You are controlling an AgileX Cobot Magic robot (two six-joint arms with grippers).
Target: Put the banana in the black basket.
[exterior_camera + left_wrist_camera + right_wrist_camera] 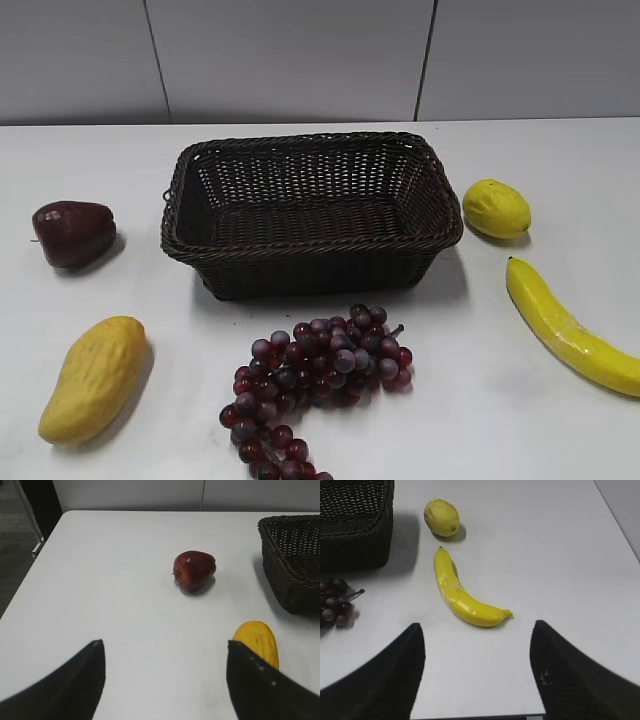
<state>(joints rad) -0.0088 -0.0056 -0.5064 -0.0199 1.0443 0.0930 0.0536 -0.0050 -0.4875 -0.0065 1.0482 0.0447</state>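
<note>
— Fruit count?
— You have one banana [462, 597] on the counter [500, 410] right of the black basket [310, 212], one lemon [441, 517], one mango [93, 378], one grape bunch [315, 372].
— Jaws?
— Both spread, holding nothing.

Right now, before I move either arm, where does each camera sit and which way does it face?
Exterior: in front of the table, slanting down at the black basket; no robot parts show.
Left wrist: low over the table's left side, facing the red fruit; open left gripper in the foreground.
Right wrist: above the right side, looking down on the banana; open right gripper fingers show.
Shared: both wrist views catch the basket.
</note>
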